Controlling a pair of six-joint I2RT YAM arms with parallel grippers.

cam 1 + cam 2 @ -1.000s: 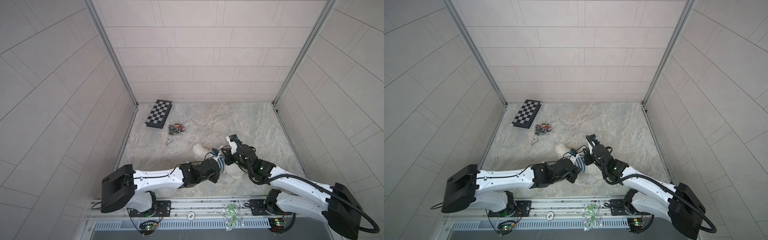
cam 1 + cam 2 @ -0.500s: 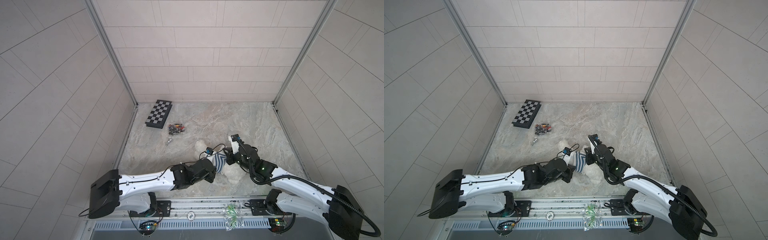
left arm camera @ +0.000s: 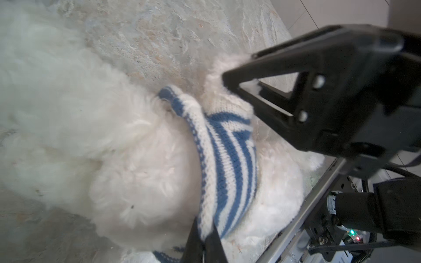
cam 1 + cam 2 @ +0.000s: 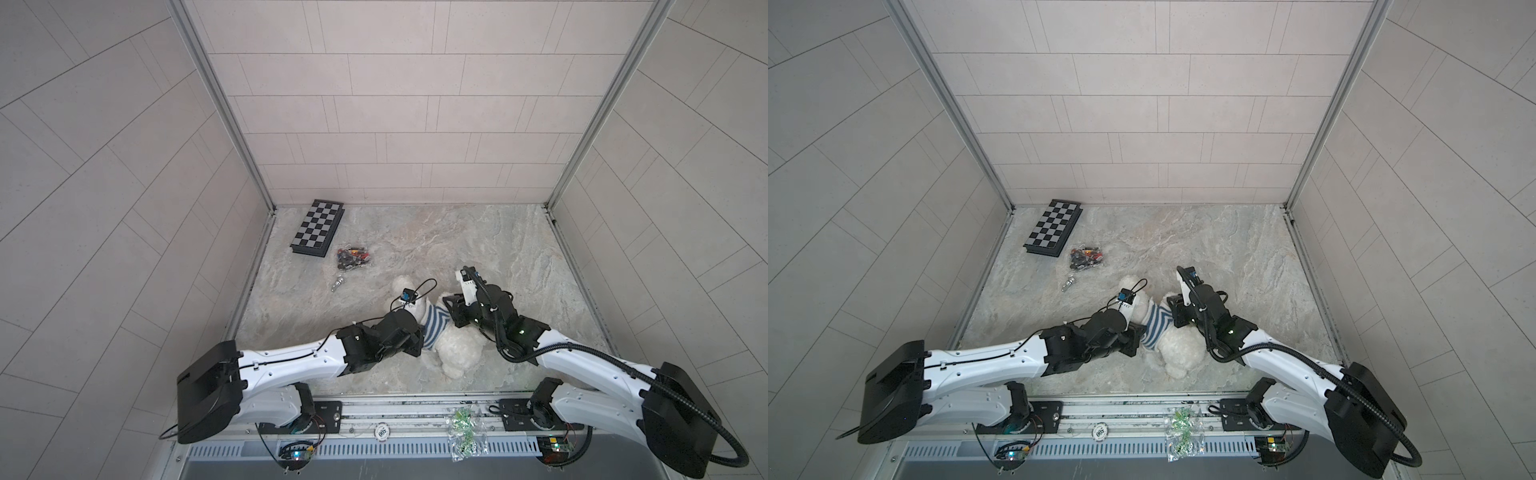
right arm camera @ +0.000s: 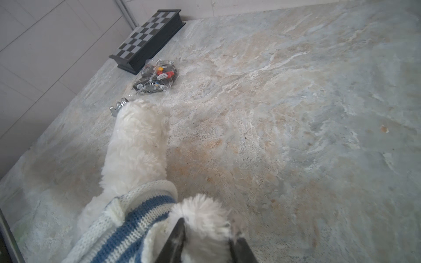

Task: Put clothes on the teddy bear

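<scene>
The white fluffy teddy bear lies near the table's front edge. A blue-and-white striped shirt is bunched round its upper body. One arm sticks out through a sleeve. My left gripper is shut on the shirt's hem. My right gripper stands open, and the paw from that sleeve lies between its fingers, fur brushing both. The bear's face is hidden.
A chessboard box lies at the back left. In front of it are a clear bag of small coloured pieces and a silver piece. A bag of green bits rests on the front rail. Tiled walls enclose three sides.
My left gripper has closed on the shirt's hem and its arm has shifted left. The right jaws, earlier pinched tight on the paw, have parted round it.
</scene>
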